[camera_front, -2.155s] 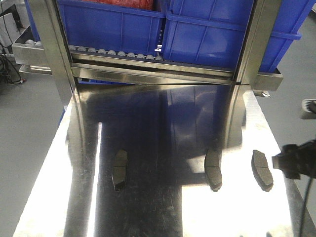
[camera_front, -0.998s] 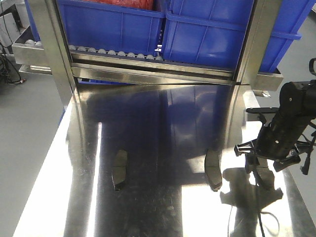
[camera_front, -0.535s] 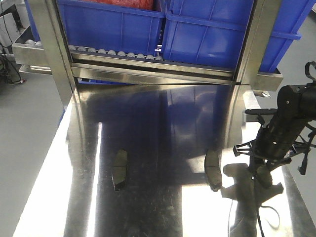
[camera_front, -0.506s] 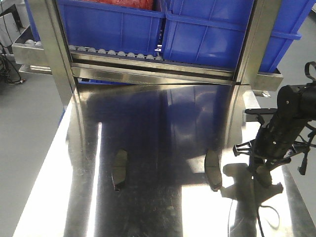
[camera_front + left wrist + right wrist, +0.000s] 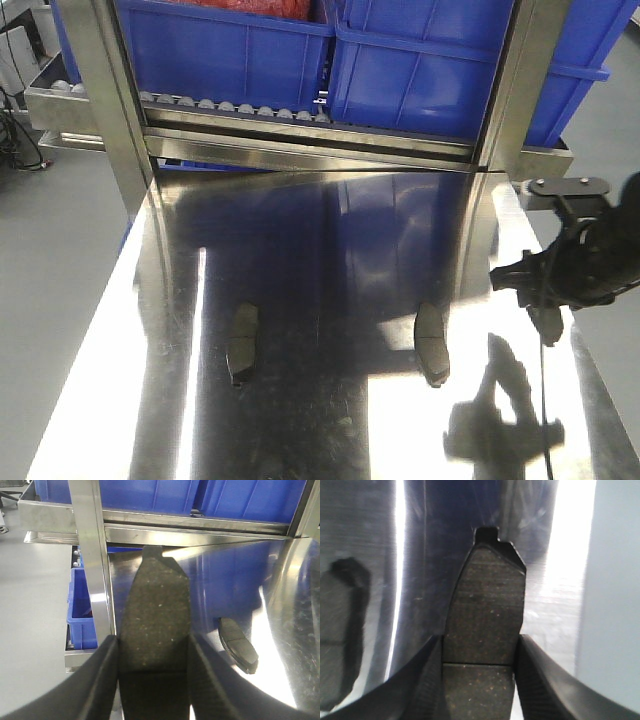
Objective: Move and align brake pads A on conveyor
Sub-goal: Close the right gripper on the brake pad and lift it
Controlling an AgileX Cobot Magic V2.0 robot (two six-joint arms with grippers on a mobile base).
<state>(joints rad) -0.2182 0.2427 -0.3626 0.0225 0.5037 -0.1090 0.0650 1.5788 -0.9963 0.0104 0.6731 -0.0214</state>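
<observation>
Two brake pads A lie flat on the shiny steel tabletop (image 5: 330, 240): one at the left (image 5: 242, 343), one at centre right (image 5: 432, 343). My right gripper (image 5: 548, 306) hangs above the table's right edge, shut on a third pad (image 5: 487, 615) that sticks out forward between its fingers (image 5: 427, 680). In the right wrist view the centre-right pad (image 5: 340, 630) lies to the left. My left gripper (image 5: 154, 652) is shut on a fourth pad (image 5: 156, 615), held over the table's left edge, with the left table pad (image 5: 239, 644) to its right. The conveyor is out of view.
A steel roller rack (image 5: 300, 125) with blue bins (image 5: 230, 50) crosses the far end of the table. Its posts stand at the left (image 5: 105, 100) and right (image 5: 515, 90). Grey floor lies on both sides. A small blue bin (image 5: 80, 605) sits under the rack.
My right gripper came in over the rightmost pad, closed on it and lifted it off the tabletop, moving up and to the right. The other two pads have not moved.
</observation>
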